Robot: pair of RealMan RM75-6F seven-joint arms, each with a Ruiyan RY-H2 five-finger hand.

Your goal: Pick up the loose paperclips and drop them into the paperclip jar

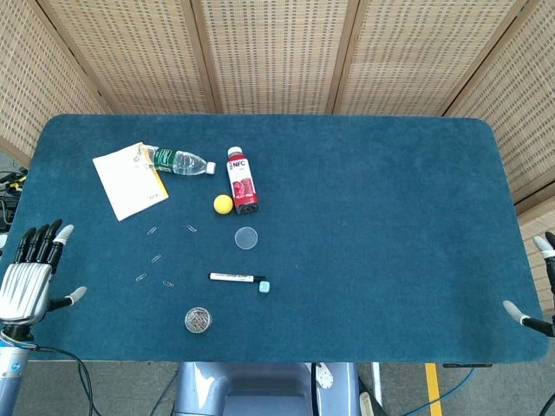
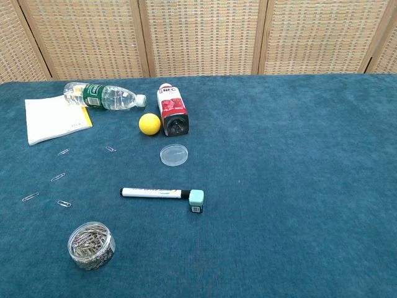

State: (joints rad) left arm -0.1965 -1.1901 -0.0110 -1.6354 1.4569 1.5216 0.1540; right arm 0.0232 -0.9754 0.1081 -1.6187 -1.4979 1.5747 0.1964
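Several loose paperclips lie on the blue table at the left, among them one [image 1: 152, 230] [image 2: 63, 151], another [image 1: 192, 228] [image 2: 110, 149] and a third [image 1: 168, 283] [image 2: 64, 203]. The paperclip jar [image 1: 199, 320] [image 2: 91, 244] stands uncovered near the front edge, full of clips. Its clear lid [image 1: 247, 237] [image 2: 173, 154] lies flat further back. My left hand [image 1: 30, 269] hovers at the table's left edge, fingers spread, holding nothing. Only the fingertips of my right hand [image 1: 538, 286] show at the far right edge, apart and empty. The chest view shows neither hand.
A white marker [image 1: 236, 277] [image 2: 155, 193] and a small teal block [image 1: 265, 285] [image 2: 196, 200] lie right of the clips. Behind them are a yellow ball [image 1: 224, 204], a red bottle [image 1: 242, 179], a water bottle [image 1: 178, 161] and a notepad [image 1: 130, 180].
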